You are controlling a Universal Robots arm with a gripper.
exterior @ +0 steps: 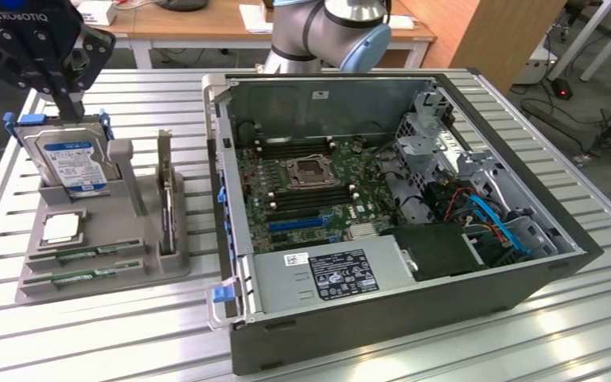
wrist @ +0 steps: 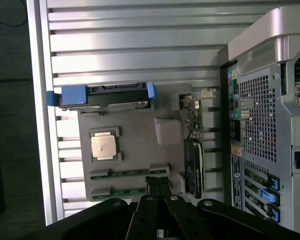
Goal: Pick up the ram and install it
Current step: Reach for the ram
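Observation:
Two ram sticks, thin and green, lie in slots at the front of a grey holder (exterior: 152,267): one ram stick (exterior: 85,256) behind the other ram stick (exterior: 80,277). In the wrist view the ram sticks (wrist: 130,173) (wrist: 121,192) lie just below my fingertips. My black gripper (exterior: 70,111) hangs above the holder's middle, shut and holding nothing. The wrist view shows the gripper (wrist: 158,182) with its fingers pressed together. The open computer case (exterior: 391,318) lies at the exterior view's right, with its motherboard memory slots (exterior: 305,197) exposed.
On the holder also stand a silver-and-blue hard drive (exterior: 72,163), a processor chip (exterior: 61,228) and an upright card with a metal bracket (exterior: 165,191). The slatted metal table (exterior: 93,334) carries everything. The arm's base (exterior: 327,32) rises behind the case.

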